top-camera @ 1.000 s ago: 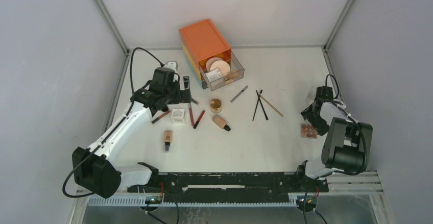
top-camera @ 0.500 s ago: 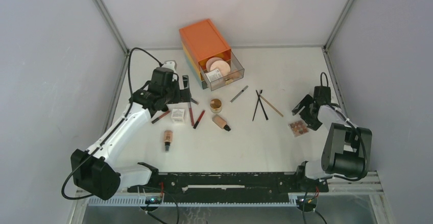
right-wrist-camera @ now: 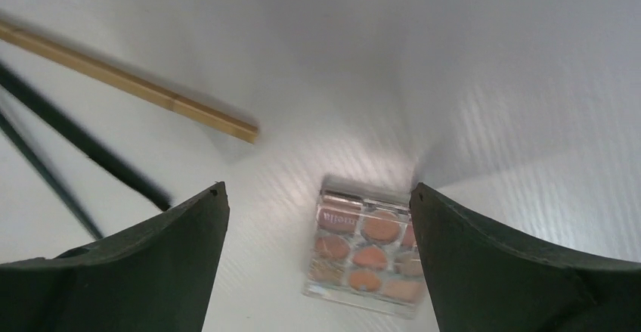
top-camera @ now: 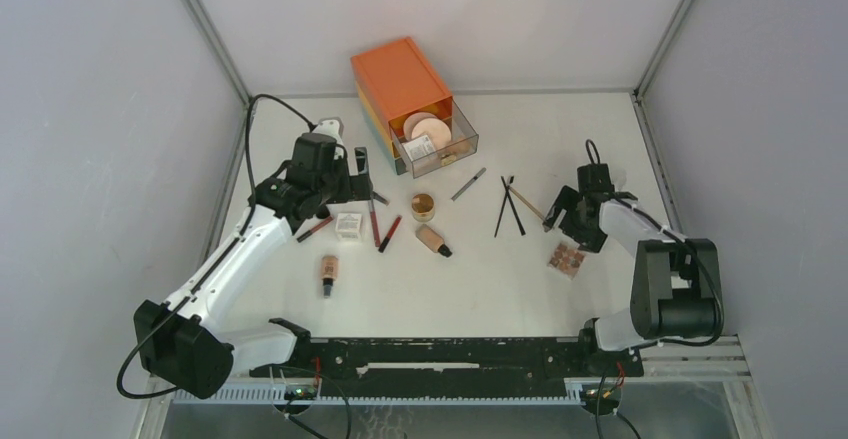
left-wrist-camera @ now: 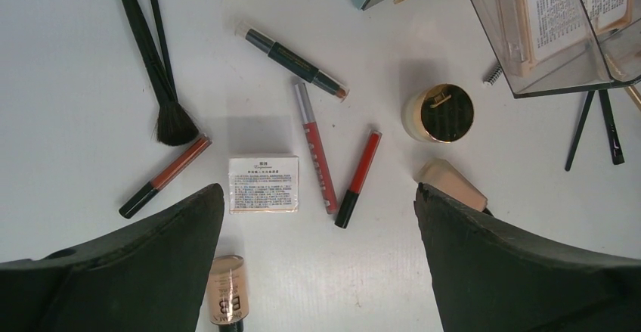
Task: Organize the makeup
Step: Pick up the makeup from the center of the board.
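- Top external view: a white table point(top-camera: 480, 289) strewn with makeup, and at the back an orange chest point(top-camera: 400, 77) whose clear drawer point(top-camera: 445, 154) is pulled out, with a round compact point(top-camera: 430, 129) inside
- The left gripper point(top-camera: 365, 171) hovers over a cluster left of centre, its jaws spread as wide as they go and holding nothing
- Left wrist view: beneath those jaws lie a small white box point(left-wrist-camera: 264, 184), two red pencils point(left-wrist-camera: 316, 158) just right of it, a gold-lidded jar point(left-wrist-camera: 441, 113) further right, a foundation bottle point(left-wrist-camera: 227, 294) at the bottom edge and black brushes point(left-wrist-camera: 151, 52) at upper left; none is touched
- The right gripper point(top-camera: 563, 227) sits low over the table's right side, its jaws almost fully apart and empty
- Right wrist view: a square eyeshadow palette point(right-wrist-camera: 366, 252) with peach and brown pans lies flat between the two fingers, nearer the right one; whether that finger touches it cannot be told. A wooden-handled brush point(right-wrist-camera: 128, 79) lies apart, beyond it
- Judged step: lining up on loose items to put away; most of the makeup is not yet stored, so the task looks early
- The next move likely calls for the right jaws to drop astride the thin palette and close on its edges, which is awkward because it lies flat; the left arm needs to settle on one item, and the box is probably the easiest to grip
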